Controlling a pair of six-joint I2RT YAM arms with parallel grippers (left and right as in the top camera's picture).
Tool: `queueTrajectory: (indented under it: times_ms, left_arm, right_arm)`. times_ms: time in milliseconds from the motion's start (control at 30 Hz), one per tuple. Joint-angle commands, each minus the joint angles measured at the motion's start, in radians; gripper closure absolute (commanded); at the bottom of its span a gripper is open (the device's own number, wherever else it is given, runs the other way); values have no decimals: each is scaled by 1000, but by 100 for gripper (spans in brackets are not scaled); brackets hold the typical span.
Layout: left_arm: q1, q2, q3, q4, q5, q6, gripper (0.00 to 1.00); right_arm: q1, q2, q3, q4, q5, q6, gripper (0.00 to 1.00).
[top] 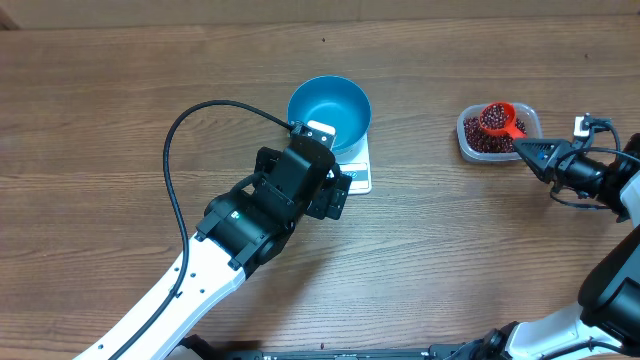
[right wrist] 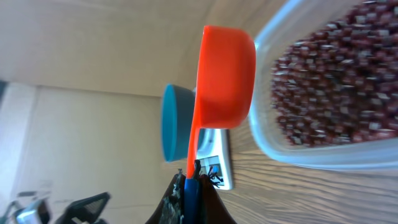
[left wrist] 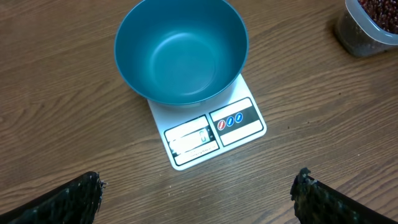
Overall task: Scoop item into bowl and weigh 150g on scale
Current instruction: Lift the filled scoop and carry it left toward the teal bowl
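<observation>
- R gripper (right wrist: pixel 189 186): jaws pressed together, pinching the thin handle of the small red plastic scoop (top: pixel 495 118). The cup sits out in front of the fingers.
- Overhead view shows the scoop loaded w/ small dark red-brown beans (top: pixel 480 140), hanging over the clear rounded-rectangular plastic tub (top: pixel 462 135) that holds the rest of the heap.
- Round deep blue plastic bowl (left wrist: pixel 180 53) is well apart from the tub, to its left on the wood table (top: pixel 120 110). It sits on the flat white rectangular kitchen scale (left wrist: pixel 214 134) and overhangs it. Bowl is empty, so weighing isn't started, by my read.
- L gripper (left wrist: pixel 198 180): jaws spread wide, nothing held, hovering just in front of the scale's display edge.
- Risks, as I judge them:
  - Long carry over bare table; a tilt or jerk spills beans en route.
  - Grip is on a narrow handle, so the scoop could swivel in the pinch.
  - L arm sits close; a nudge on bowl or scale skews the reading.
  - Too big a dump overshoots the target wt.
</observation>
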Motion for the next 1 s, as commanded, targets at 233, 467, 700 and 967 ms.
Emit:
queueTrajectory:
  times_ms: [233,467,700,967]
  left_arm:
    - [0,-15,-3,3,-17,-7,0]
    - [0,-15,-3,3,-17,-7,0]
    - [0,-15,-3,3,-17,-6,0]
    - [0,-15,-3,3,-17,-6,0]
  right_arm:
    - [6,4,-8,-75,-138,-4,96]
    - [60,3,-8,-98,-138,-4,96]
    - [208,3,-8,-93,-149,-4,96]
    - [379,3,-8,-10,-149,51,96]
